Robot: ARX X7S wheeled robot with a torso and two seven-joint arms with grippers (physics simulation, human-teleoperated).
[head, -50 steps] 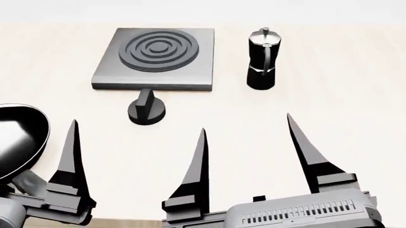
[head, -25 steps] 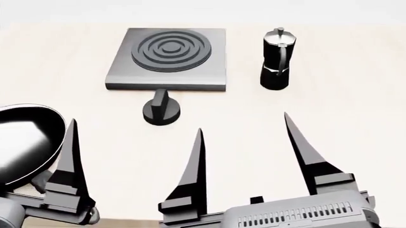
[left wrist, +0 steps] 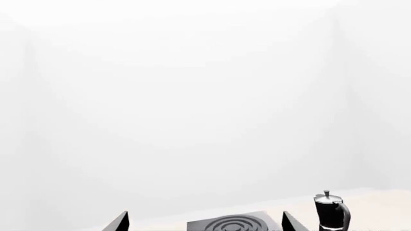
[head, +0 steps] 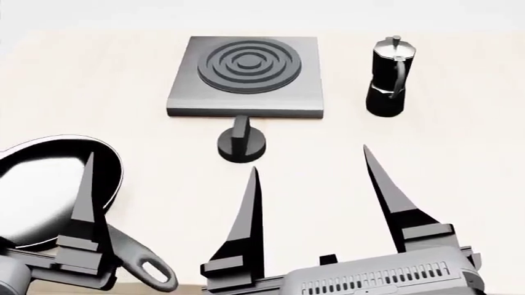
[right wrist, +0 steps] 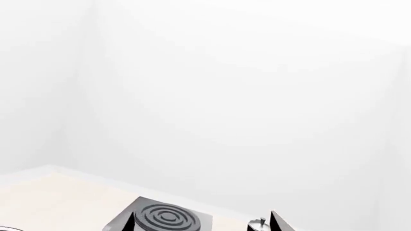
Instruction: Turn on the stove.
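Only the head view shows the knob (head: 241,144), both tools (head: 168,196) (head: 385,190) apart.

stoves: 1 (head: 246,77) | knobs: 1 (head: 240,142) | moka pots: 1 (head: 387,77) | frying pans: 1 (head: 41,190) | grippers: 2

We see the stove (head: 246,77) lying flat on the table (head: 459,160), a square slab of brushed grey metal, set well away from us. Its round burner (head: 249,66) of raised concentric rings sits toward the far half of the slab. Just beside the near edge, at its middle, we find the small round black knob (head: 241,143), its raised grip ridge pointing straight at the slab. In both wrist views only the far part of the stove shows.
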